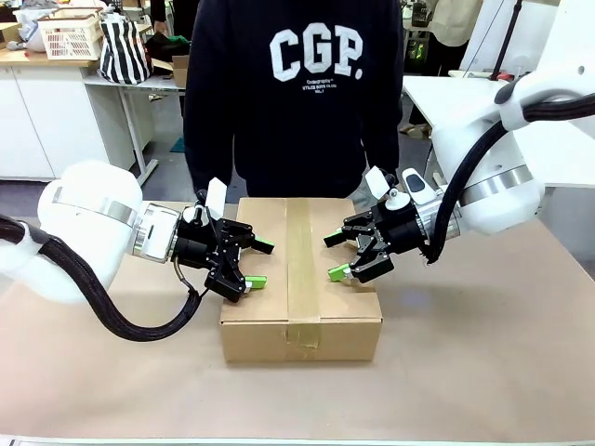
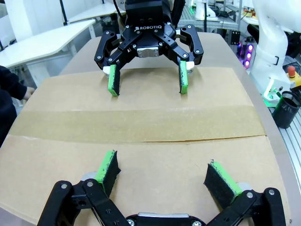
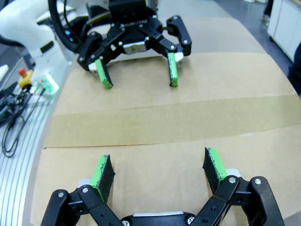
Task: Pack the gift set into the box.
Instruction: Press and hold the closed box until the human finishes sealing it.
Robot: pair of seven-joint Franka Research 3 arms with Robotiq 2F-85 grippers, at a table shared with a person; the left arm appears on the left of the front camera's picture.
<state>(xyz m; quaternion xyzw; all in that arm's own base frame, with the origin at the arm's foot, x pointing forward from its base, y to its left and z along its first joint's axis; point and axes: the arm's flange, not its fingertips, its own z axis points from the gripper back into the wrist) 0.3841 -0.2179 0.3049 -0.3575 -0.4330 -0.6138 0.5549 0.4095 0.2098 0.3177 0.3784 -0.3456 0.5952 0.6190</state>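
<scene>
A: What is being shown, from the biggest thing down?

B: A table [image 1: 483,372] covered in tan material is being shared with a person [image 1: 293,93] in a dark sweatshirt, who is being seen standing at the far side. The box [image 1: 299,279] is being rested on the table near its middle, just in front of the person. Its flaps are being kept down flat, and a strip of tape [image 1: 301,269] is being run along the top seam and down the near face.

A: And the arms?

B: The left arm [image 1: 84,232] is being brought in from the left and the right arm [image 1: 502,177] from the right, each being held over its own half of the box top.

A: How are the grippers being held?

B: The left gripper [image 1: 257,263] is being held wide open above the left part of the lid, nothing being gripped between its green pads [image 2: 109,165]. The right gripper [image 1: 334,255] is likewise being held spread wide over the right part, with nothing between its fingers [image 3: 101,173]. The two are being faced toward each other across the tape. Whether the pads are being pressed on the cardboard cannot be told.
</scene>
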